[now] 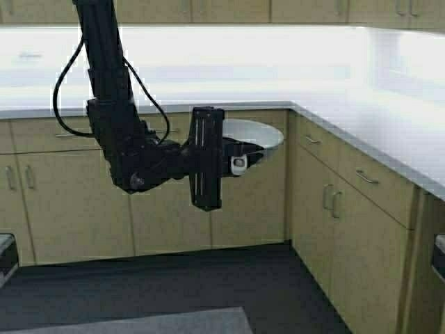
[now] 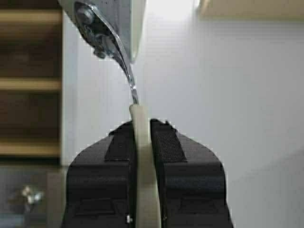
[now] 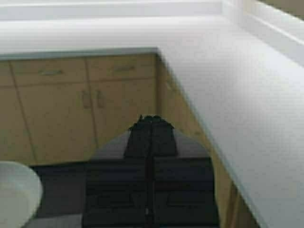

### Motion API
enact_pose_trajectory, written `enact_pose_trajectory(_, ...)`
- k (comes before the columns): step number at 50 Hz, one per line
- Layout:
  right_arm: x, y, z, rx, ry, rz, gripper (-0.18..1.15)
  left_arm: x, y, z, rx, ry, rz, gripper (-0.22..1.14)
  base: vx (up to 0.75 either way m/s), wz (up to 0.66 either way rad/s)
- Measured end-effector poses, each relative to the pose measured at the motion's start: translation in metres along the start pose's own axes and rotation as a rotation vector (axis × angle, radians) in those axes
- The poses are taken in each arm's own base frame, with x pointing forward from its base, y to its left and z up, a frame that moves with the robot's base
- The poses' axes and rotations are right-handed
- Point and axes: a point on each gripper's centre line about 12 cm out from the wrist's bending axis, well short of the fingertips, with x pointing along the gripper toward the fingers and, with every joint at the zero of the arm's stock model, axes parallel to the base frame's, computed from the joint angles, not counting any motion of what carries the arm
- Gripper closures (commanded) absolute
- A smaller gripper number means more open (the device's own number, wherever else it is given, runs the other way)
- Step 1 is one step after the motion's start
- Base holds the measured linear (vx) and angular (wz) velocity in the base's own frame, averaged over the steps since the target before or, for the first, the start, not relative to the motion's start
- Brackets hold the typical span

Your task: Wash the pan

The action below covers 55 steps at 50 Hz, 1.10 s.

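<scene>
The white pan (image 1: pixel 254 133) hangs in the air in front of the corner cabinets, at about counter height, held by my left gripper (image 1: pixel 238 154). In the left wrist view the left gripper (image 2: pixel 142 124) is shut on the pan's pale handle (image 2: pixel 144 166), which stands edge-on between the black fingers. The pan's body (image 2: pixel 124 23) with its metal bracket is beyond the fingertips. In the right wrist view my right gripper (image 3: pixel 152 118) is shut and empty, and part of the pan's rim (image 3: pixel 14 194) shows beside it. The right arm is out of the high view.
An L-shaped pale countertop (image 1: pixel 361 118) runs along the back and down the right, over beige cabinets (image 1: pixel 69 195) with drawers and handles. The floor is dark, with a grey mat (image 1: pixel 139 323) at the near edge. No sink shows.
</scene>
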Motion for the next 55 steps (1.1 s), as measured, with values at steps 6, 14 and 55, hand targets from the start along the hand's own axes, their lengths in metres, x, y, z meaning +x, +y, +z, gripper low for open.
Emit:
enact_pose_trajectory(6, 0.000, 0.000, 0.001, 0.000, -0.002, -0.002, 0.91, 0.001, -0.007, -0.002, 0.000, 0.009, -0.018, 0.89, 0.06, 0.62)
enact_pose_trajectory(14, 0.000, 0.000, 0.001, 0.000, -0.002, 0.002, 0.91, -0.001, -0.014, -0.005, 0.003, 0.021, -0.035, 0.89, 0.07, 0.75)
enact_pose_trajectory(55, 0.006, 0.000, -0.008, 0.003, 0.044, 0.002, 0.91, -0.021, -0.025, -0.004, -0.006, -0.001, -0.017, 0.89, 0.08, 0.69)
